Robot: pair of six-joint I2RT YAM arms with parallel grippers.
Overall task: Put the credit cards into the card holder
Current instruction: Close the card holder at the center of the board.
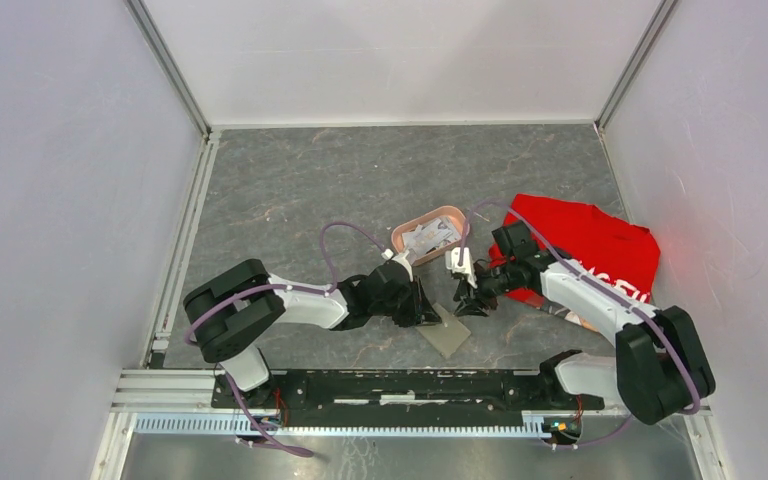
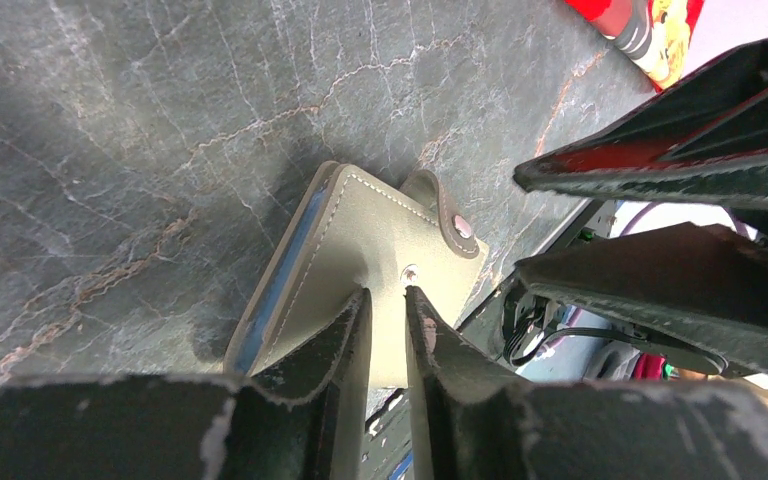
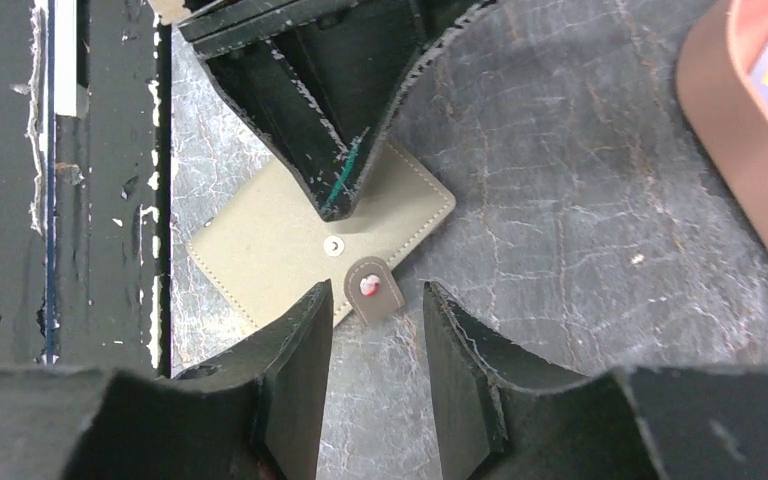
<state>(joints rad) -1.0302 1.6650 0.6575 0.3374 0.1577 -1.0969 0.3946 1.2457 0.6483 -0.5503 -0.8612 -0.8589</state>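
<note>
Card holder (image 3: pixel 270 245): light, thin, soft leather-like; flaps flex, likely slides on smooth table (image 1: pixel 310 190) unless pinned. Best hold: loose snap tab (image 3: pixel 368 288) or open edge. Olive-grey square, pale stitching, centre stud (image 3: pixel 333 245), tab unfastened, folded shut. Lies flat near front, between arms. Left gripper (image 2: pixel 388 295) nearly closed, tips pressing cover. Right gripper (image 3: pixel 377 295) spread, straddling tab. Credit cards (image 1: pixel 428 238) in pink tray (image 1: pixel 396 242).

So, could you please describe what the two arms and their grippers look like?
Both the left arm and right arm have white links between bulky black joint housings, and each carries a looping purple cable. The left gripper and right gripper have black, wedge-shaped fingers with scuffed, whitish-chipped edges.
</note>
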